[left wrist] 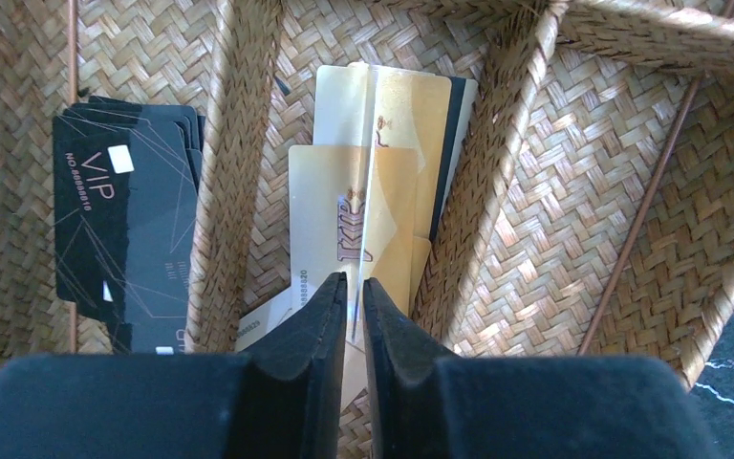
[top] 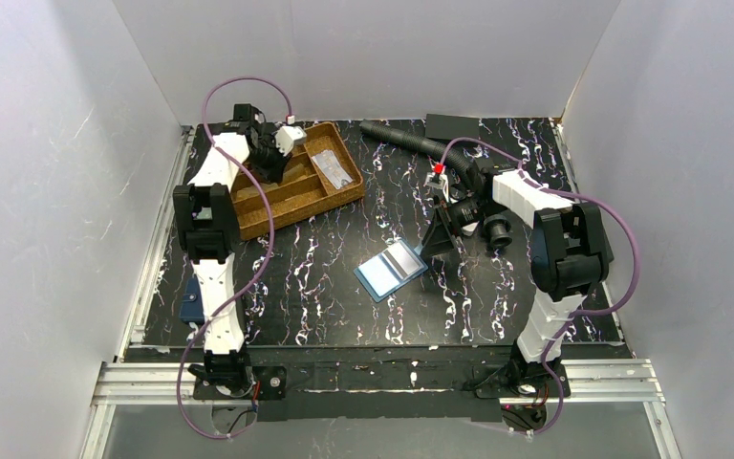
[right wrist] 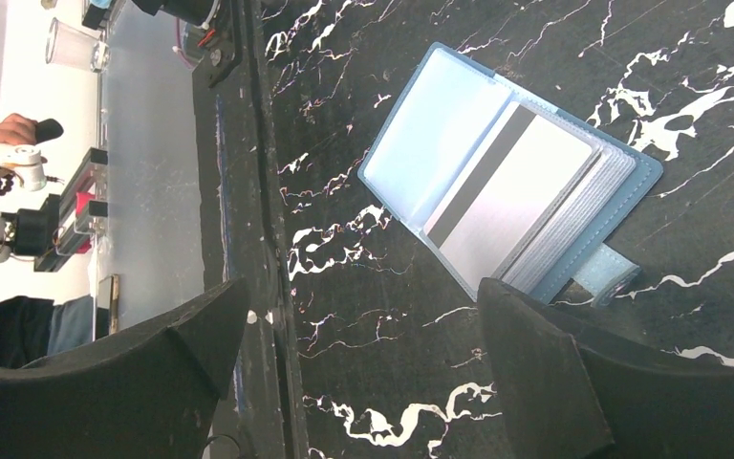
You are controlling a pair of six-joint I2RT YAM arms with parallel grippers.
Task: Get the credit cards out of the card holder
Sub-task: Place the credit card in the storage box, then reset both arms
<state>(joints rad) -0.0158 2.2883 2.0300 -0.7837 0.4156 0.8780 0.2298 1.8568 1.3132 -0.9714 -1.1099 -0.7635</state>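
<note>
From above and behind the arm bases, my top camera looks down and forward over the whole black white-veined tabletop (top: pixel 325 287), near edge to far edge. The left wrist camera sits close over the woven straw divided tray (top: pixel 317 208) (left wrist: pixel 573 191) at the far left corner, facing down past the left gripper (left wrist: pixel 355 287) nipping an edge-on gold plastic card (left wrist: pixel 373 191). The right wrist camera, low over the middle, faces the near edge past the wide-spread right gripper (right wrist: pixel 363 287). That tray shows in the top and left views, the open teal-blue bifold card holder (top: pixel 391 270) (right wrist: pixel 440 124) in the top and right.
</note>
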